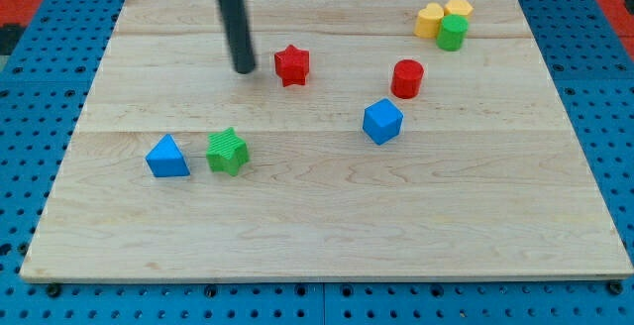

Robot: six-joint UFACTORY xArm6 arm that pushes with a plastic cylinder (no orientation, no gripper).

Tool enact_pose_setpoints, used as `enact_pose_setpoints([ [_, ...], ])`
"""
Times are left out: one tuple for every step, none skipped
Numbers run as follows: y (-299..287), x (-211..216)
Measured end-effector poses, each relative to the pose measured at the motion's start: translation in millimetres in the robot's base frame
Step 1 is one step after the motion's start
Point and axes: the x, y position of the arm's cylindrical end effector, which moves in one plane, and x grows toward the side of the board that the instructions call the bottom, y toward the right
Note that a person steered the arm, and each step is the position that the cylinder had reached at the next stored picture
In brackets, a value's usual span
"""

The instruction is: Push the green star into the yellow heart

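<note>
The green star (228, 152) lies at the board's lower left, close to the right of a blue triangle (166, 157). Two yellow blocks (430, 20) (459, 10) sit together at the view's top right, touching a green cylinder (452, 34). I cannot tell which yellow block is the heart. My tip (244, 69) rests on the board near the top, above the green star and well apart from it, just left of a red star (291, 64).
A red cylinder (407, 78) and a blue cube (382, 121) lie in the middle right, between the green star and the yellow blocks. The wooden board (317, 236) lies on a blue pegboard surface.
</note>
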Motion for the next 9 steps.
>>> enact_pose_setpoints([
  [32,10],
  [22,28],
  [17,28],
  [17,28],
  [17,50],
  [27,113],
  [34,153],
  [22,184],
  [-29,184],
])
